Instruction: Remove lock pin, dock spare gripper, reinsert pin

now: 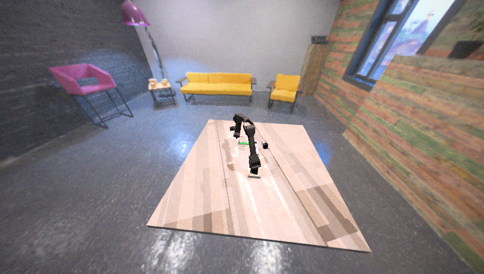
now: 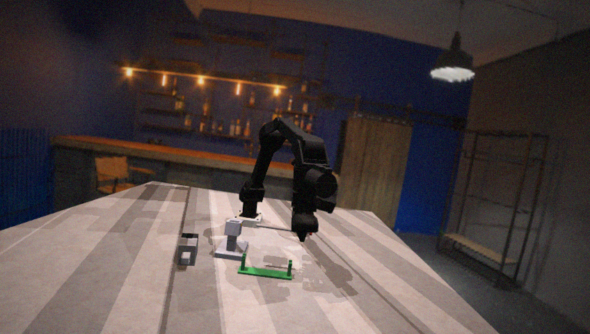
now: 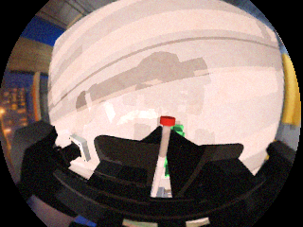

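My gripper (image 1: 236,136) (image 2: 303,239) is shut on the lock pin (image 2: 273,227) (image 3: 161,153), a thin grey rod with a red head. It holds the pin roughly level above the table, with its plain end pointing toward the mount's side. The light grey mount (image 2: 232,251) stands upright with its square socket on a post; the pin is outside the socket, with a gap between them in the exterior view. The spare gripper (image 1: 265,144) (image 2: 188,248), a grey block with a dark top and light spigot, sits apart from the mount. My fingertips hide part of the pin.
A green rack (image 1: 243,143) (image 2: 264,272) (image 3: 178,128) with two uprights lies beside the mount, on the camera side in the exterior view. The arm's pale base plate (image 2: 247,222) is behind the mount there.
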Robot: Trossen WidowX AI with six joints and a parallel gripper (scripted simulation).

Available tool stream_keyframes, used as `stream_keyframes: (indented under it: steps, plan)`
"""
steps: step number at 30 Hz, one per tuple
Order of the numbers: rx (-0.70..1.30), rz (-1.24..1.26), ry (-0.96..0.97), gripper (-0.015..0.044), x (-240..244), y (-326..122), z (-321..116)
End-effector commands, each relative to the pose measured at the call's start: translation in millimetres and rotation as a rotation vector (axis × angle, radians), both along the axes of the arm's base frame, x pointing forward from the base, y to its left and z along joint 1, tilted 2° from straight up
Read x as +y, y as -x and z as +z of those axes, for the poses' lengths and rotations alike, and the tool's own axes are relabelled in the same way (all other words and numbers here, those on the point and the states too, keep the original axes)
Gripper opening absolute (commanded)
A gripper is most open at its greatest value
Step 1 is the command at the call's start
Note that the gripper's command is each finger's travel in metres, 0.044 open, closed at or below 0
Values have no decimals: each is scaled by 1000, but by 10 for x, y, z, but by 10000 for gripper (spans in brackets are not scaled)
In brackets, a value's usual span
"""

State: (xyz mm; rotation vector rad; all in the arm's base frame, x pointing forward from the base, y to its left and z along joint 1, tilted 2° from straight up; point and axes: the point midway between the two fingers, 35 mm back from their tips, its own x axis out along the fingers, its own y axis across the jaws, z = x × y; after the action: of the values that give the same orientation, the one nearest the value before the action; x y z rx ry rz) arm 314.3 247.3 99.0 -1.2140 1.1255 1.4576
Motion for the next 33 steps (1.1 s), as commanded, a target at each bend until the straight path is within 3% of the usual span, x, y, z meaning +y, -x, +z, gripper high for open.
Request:
stream_keyframes:
  steps: [1, 33]
  plan:
    - [-2, -5, -2, 0, 60, -77, 7]
    - [-12, -4, -8, 0, 208, -281, -282]
